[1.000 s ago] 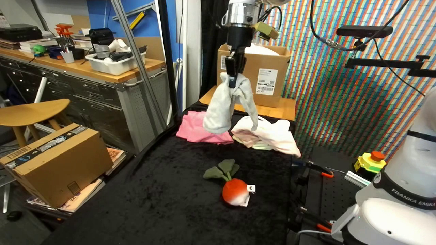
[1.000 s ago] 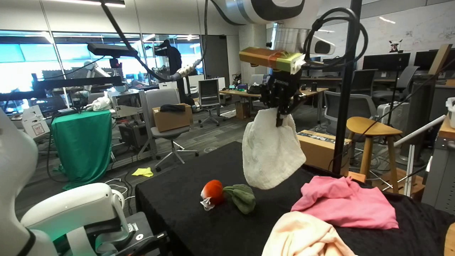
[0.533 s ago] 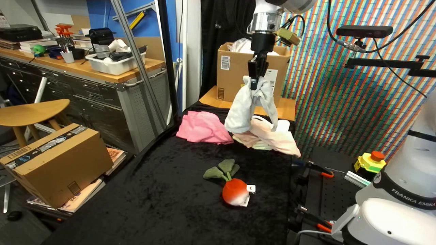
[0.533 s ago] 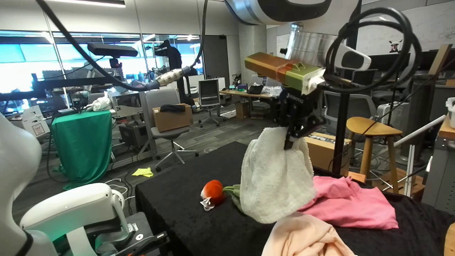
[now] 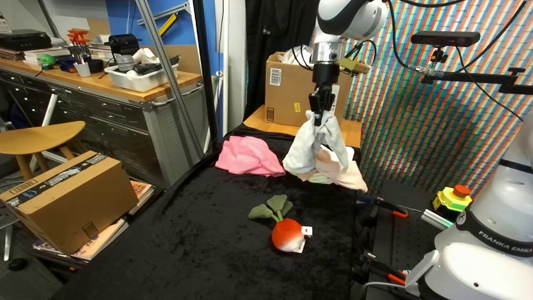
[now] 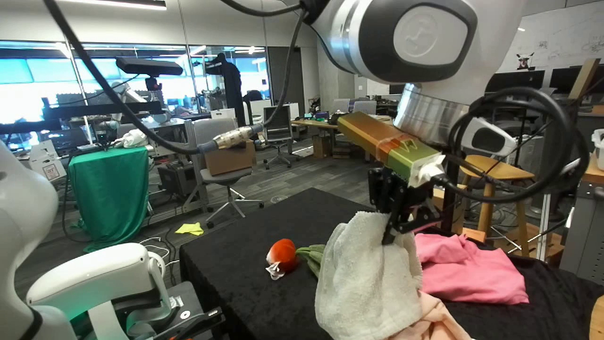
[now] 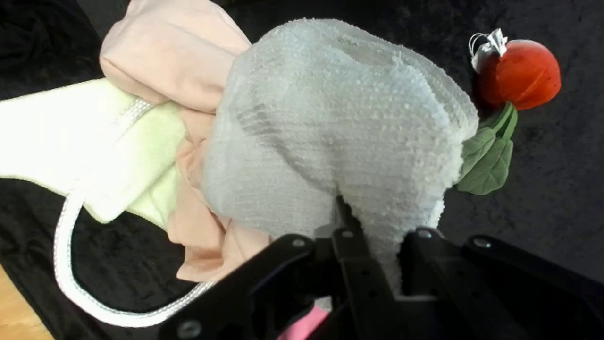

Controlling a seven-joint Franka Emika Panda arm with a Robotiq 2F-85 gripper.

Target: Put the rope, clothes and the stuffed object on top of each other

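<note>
Pinching the towel, the jaws are sinking lower over the peach cloth, so this layer is probably nearing release, contact being unclear. In the wrist view the rope is curling at the towel's 8 o'clock, the toy lying apart on the surface at 3. In an exterior view the pink cloth is lying at 9; the drooping towel is perhaps risking bunching.

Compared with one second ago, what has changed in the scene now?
The gripper moved right and down in both exterior views, carrying the towel, which now hides more of the peach cloth there. Nothing was newly gripped or let go. The pink cloth and stuffed toy stayed as they were.
</note>
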